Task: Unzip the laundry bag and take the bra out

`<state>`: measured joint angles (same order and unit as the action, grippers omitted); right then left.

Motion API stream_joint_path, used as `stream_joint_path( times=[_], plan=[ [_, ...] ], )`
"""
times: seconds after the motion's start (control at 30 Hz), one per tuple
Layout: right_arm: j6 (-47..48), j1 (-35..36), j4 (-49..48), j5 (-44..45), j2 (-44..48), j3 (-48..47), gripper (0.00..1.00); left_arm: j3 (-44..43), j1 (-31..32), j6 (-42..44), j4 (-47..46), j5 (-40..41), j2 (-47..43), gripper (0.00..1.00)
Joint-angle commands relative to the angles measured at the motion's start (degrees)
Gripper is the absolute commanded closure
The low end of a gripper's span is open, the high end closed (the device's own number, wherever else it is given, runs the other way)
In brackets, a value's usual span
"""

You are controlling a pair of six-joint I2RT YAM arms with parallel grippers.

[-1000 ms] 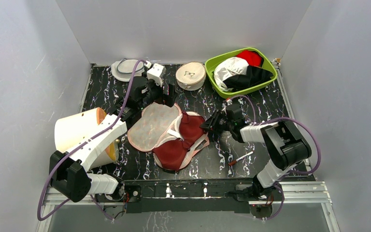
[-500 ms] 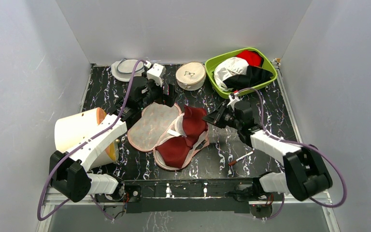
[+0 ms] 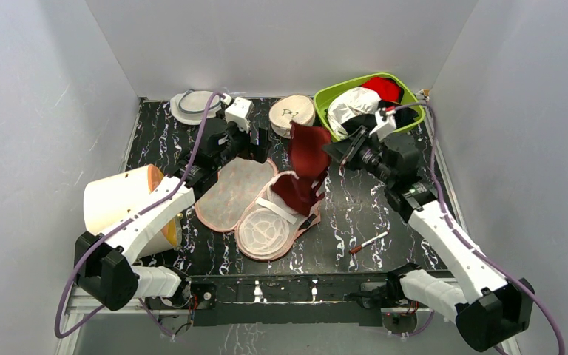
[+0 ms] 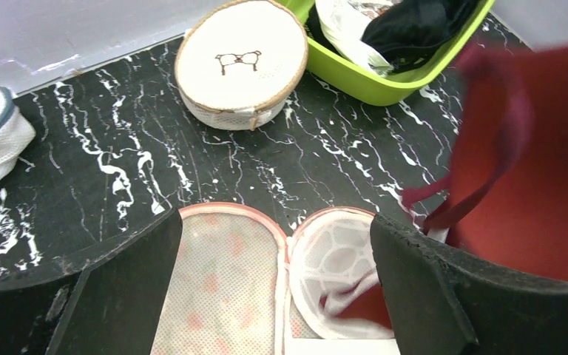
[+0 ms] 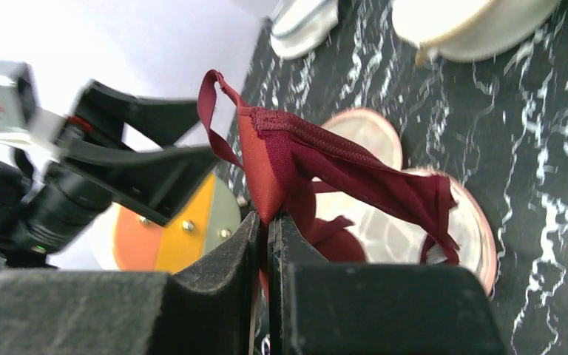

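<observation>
Raise the bra [image 3: 309, 151], pinched tight in the right gripper [image 5: 268, 222], toward 1 o'clock until its trailing cup clears the laundry bag [image 3: 233, 194]; keep the wide-spread left gripper [image 4: 274, 231] still in the air.

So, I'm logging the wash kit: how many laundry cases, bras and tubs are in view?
Laundry cases: 3 (open leaf-print peanut-shaped laundry bag, round cream case, round white-grey mesh pouch)
Bras: 1 (dark maroon bra, held by the right tool)
Tubs: 1 (lime-green plastic tub)
Total: 5
</observation>
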<state>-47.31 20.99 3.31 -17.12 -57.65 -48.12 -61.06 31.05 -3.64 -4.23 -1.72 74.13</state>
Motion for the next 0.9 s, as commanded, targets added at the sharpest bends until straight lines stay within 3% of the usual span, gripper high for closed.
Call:
stream_joint_path(
  times=[0.0, 0.3, 0.87],
  plan=[
    [5.7, 0.1, 6.9, 7.1, 2.3, -11.1, 1.0, 0.2, 0.5, 0.3, -0.3, 6.7, -3.6, 0.02],
    [11.9, 0.2, 13.1, 23.0, 0.9, -23.8, 1.0, 0.1, 0.9, -0.2, 0.7, 13.6, -4.3, 0.02],
    [18.3, 0.1, 1.6, 49.3, -8.8, -28.4, 1.0, 0.2, 1.3, 0.3, 0.3, 13.6, -4.1, 0.02]
  ],
)
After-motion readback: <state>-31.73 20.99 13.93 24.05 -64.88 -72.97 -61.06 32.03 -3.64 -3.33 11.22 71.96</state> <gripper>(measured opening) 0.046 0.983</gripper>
